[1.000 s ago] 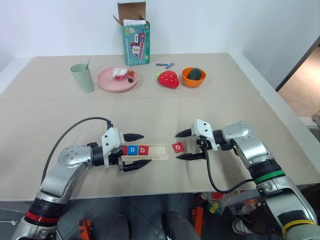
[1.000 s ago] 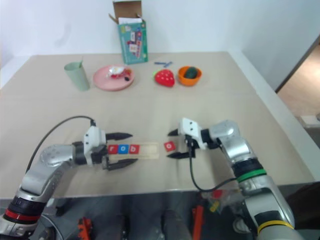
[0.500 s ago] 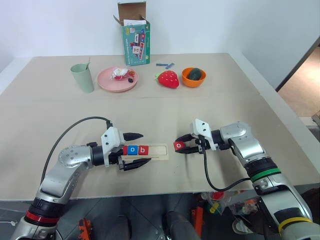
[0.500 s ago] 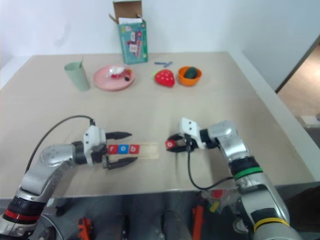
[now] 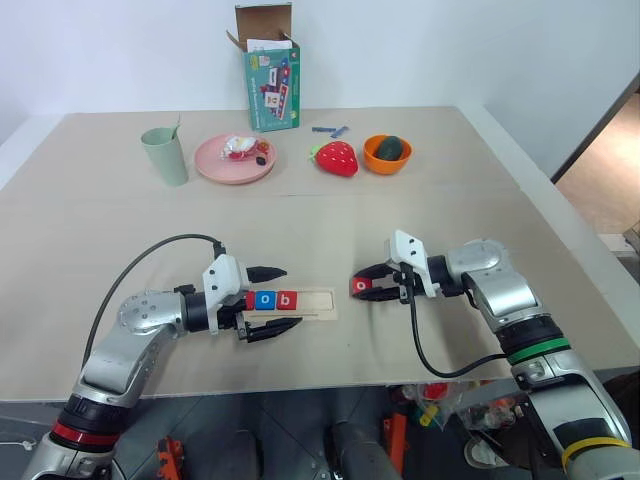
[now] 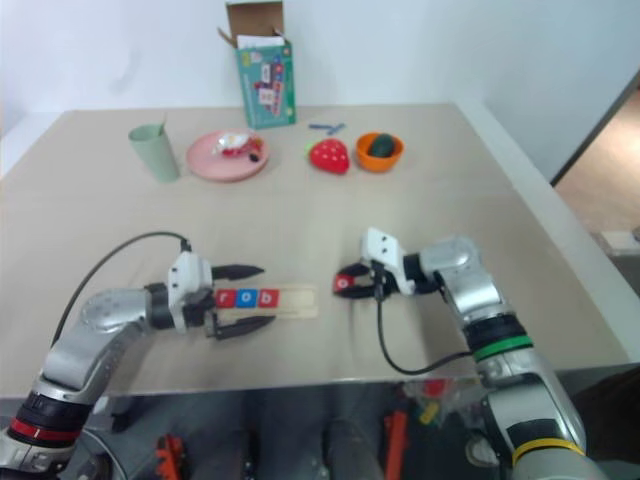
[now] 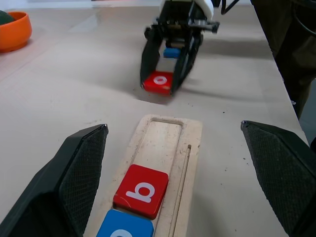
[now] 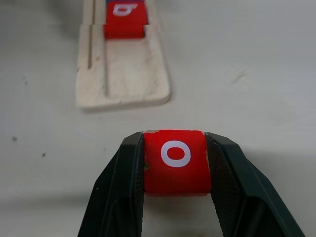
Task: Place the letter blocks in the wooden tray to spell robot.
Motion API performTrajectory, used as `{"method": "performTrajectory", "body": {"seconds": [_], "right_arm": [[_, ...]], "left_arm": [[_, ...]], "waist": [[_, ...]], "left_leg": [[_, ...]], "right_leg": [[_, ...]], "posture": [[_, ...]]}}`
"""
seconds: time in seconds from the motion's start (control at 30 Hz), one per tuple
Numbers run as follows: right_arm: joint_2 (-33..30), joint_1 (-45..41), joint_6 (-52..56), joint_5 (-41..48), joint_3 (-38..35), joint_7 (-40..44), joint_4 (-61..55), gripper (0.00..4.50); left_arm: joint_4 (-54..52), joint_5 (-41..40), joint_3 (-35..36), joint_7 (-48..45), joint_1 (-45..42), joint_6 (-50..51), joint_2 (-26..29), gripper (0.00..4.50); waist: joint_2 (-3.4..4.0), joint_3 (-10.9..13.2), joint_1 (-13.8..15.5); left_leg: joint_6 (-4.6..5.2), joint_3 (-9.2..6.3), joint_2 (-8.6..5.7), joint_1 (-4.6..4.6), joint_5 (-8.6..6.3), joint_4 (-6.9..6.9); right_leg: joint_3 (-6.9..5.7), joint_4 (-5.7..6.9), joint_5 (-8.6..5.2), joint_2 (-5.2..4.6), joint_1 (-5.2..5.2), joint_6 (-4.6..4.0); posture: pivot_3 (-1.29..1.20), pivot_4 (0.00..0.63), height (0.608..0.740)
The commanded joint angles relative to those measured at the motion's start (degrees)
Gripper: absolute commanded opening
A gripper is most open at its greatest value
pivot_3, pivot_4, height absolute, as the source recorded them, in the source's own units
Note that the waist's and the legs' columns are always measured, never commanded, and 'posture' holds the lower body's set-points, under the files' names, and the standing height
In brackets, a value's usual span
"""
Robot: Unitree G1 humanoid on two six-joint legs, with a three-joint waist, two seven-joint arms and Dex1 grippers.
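The right gripper (image 8: 175,163) pinches the small red square "o" tile (image 8: 175,160) at three o'clock of the long pale wooden tray (image 5: 312,299), ready for its empty slot, while the left gripper (image 5: 270,301), spread wide, brackets the tray's filled end, probably to steady it.

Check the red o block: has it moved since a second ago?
Barely. The red o block sits about where it did beside the wooden tray, but the right gripper has now closed on it.

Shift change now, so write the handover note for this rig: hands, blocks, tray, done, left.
Right hand: shut on the red o block, just off the wooden tray's open end.
Left hand: open, straddling the tray's filled end.
Done: r, blue o and red b sit in the groove.
Left: seat this o after b, then add t.
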Motion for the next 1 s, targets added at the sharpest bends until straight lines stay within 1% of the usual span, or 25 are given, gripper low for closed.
{"method": "performTrajectory", "body": {"seconds": [0.03,0.37,0.53,0.73,0.8,1.0], "right_arm": [[-0.84,-1.50,1.88,1.31,-2.40,-1.11,-3.30,1.48],[-0.87,-0.46,1.46,1.13,-2.66,-2.48,-5.46,1.48],[-0.73,0.72,9.02,2.77,-1.77,-3.69,-15.56,1.48],[1.37,1.57,16.00,1.82,2.44,-6.35,-23.48,1.48],[2.60,1.60,16.83,0.92,4.14,-7.46,-23.56,1.48],[6.24,0.04,15.80,-1.86,7.51,-10.21,-18.53,1.48]], "left_arm": [[0.09,-0.13,0.26,-0.60,-1.66,-1.24,-0.30,4.50],[1.36,0.22,-0.27,-1.28,-2.66,-1.82,-0.83,4.50],[1.53,-0.61,2.38,0.84,-1.76,-1.25,-1.14,4.50],[2.89,-1.75,6.02,-0.98,0.52,-2.27,1.16,4.50],[4.12,-1.90,6.88,-1.82,0.62,-2.95,1.69,4.50],[7.41,-1.29,7.93,-3.34,-0.24,-5.57,1.92,4.50]], "waist": [[0.00,0.00,0.00],[0.00,0.00,-0.02],[0.01,0.01,-0.04],[0.02,0.00,-0.09],[0.01,0.00,0.00],[0.01,0.00,0.02]], "left_leg": [[0.00,0.00,0.00,0.00,0.00,0.00],[0.00,0.01,0.00,-0.01,0.00,0.00],[0.00,0.01,0.00,-0.02,0.00,0.00],[0.00,-0.02,0.04,0.01,0.00,0.00],[0.00,-0.02,0.04,0.00,0.00,0.00],[-0.02,0.01,0.01,-0.04,0.01,0.05]], "right_leg": [[0.00,0.00,0.00,0.00,0.00,0.00],[0.00,0.00,0.00,0.00,-0.02,0.01],[0.01,0.00,0.00,0.00,-0.03,0.01],[-0.01,0.05,0.00,0.04,-0.05,-0.01],[-0.01,0.05,0.00,0.04,-0.05,-0.01],[-0.01,0.04,0.00,0.00,-0.05,-0.01]], "posture": [[0.00,0.150,0.740],[0.00,0.150,0.740],[0.00,0.150,0.740],[0.00,0.150,0.740],[0.00,0.150,0.740],[0.00,0.150,0.740]]}}
